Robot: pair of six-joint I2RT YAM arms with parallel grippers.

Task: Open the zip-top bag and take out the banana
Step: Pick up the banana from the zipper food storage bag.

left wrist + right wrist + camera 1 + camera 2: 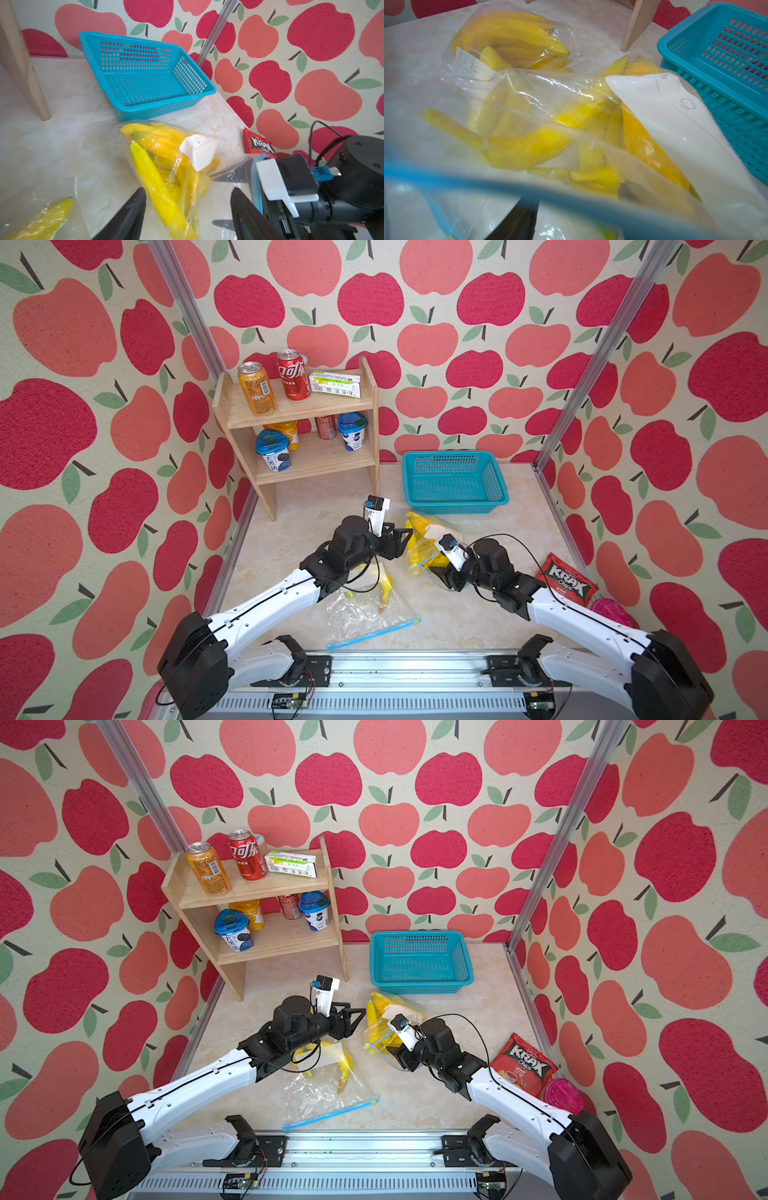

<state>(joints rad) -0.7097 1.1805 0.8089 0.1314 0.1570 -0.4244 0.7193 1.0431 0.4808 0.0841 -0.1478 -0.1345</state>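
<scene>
**mika_b:** Where are we with the banana job?

**torq:** The zip-top bag (420, 551) lies mid-desk (478, 610), a bit toward the back edge, just in front of the front left corner of the blue basket (455, 503). Our left gripper (188, 189) hangs over it with its fingers spread wide and nothing in them. Our right gripper (438, 578) is at the mouth end, with the blue zip strip (529, 187) curling around it. Film covers those fingers, so we can't tell if they're pinching the rim or spread inside it.

**mika_b:** How's it gonna handle?

**torq:** It's thin clear film, floppy and slick imo, so we expect it to slide and crumple rather than hold a shape. We'd take it by the zip strip, the only stiff-ish bit. The bananas (160, 145) look light but soft. We'd grab one around the middle or the stem end, gently, and not crush it.

**mika_b:** Counts?

**torq:** We count two bags: ours, plus a second bag (361, 620) by the desk's front edge, partly under our left arm. Each holds several bananas, too overlapped for a proper count. Ours shows one white label (199, 152). Then there's one basket with nothing in it, one wooden shelf (316, 460) at the back left corner, and one red chips packet (567, 580) near the right edge.
</scene>
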